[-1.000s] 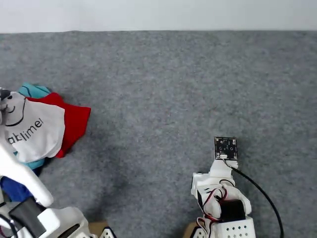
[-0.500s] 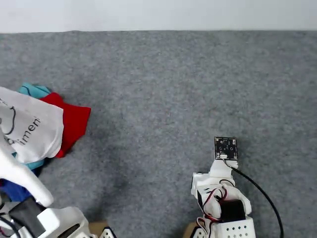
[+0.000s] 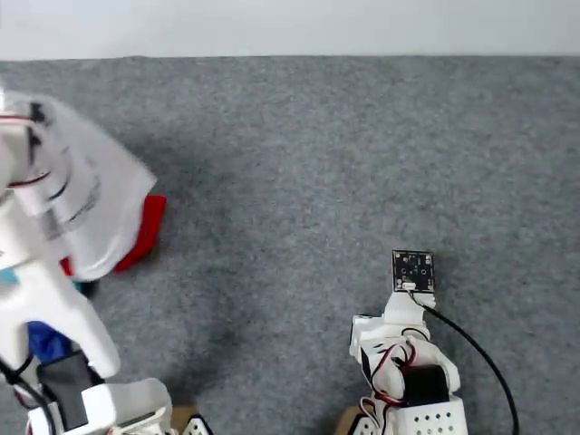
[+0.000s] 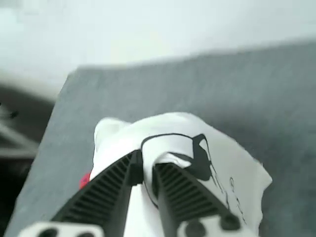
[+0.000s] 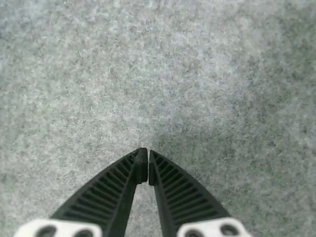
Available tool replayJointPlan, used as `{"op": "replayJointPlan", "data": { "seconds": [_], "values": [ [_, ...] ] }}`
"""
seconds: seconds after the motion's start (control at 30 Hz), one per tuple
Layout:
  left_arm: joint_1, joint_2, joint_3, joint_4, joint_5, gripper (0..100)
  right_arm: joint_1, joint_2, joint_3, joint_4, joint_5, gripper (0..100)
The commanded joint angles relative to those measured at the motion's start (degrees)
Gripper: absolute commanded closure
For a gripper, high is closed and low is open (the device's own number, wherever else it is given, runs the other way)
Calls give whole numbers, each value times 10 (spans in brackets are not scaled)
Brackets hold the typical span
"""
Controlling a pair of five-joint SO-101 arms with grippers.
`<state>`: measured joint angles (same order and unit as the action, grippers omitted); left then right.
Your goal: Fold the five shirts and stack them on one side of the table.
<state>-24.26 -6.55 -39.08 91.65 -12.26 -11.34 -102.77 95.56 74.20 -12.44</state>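
Note:
A white shirt with black print (image 3: 95, 199) hangs lifted over the pile at the table's left side, held by the left arm. My left gripper (image 4: 145, 168) is shut on a fold of this white shirt (image 4: 197, 163). Under it a red shirt (image 3: 145, 231) lies on the grey felt, with a bit of teal cloth (image 3: 9, 276) and a blue shirt (image 3: 43, 340) beside the arm. A red edge (image 4: 84, 180) also peeks out beside the gripper's finger. My right gripper (image 5: 144, 165) is shut with nothing in it, just above bare felt, folded back at the table's front right (image 3: 403, 340).
Grey felt table (image 3: 344, 163) stretches wide between the pile and the right arm. A pale wall (image 3: 290, 27) runs along the far edge. The table's left edge and corner (image 4: 69, 81) lie close behind the lifted shirt.
The left arm has risen and swung toward the back, lifting the white shirt off the pile. The right arm has not moved.

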Motion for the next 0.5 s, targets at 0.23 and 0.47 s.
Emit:
{"op": "replayJointPlan", "data": {
  "seconds": [0.23,0.47],
  "values": [
    [39,-18,-55,-136,65,995,6,-6,9,4,3,989],
    [143,-18,-28,-25,-7,995,6,-6,9,4,3,989]
  ]
}}
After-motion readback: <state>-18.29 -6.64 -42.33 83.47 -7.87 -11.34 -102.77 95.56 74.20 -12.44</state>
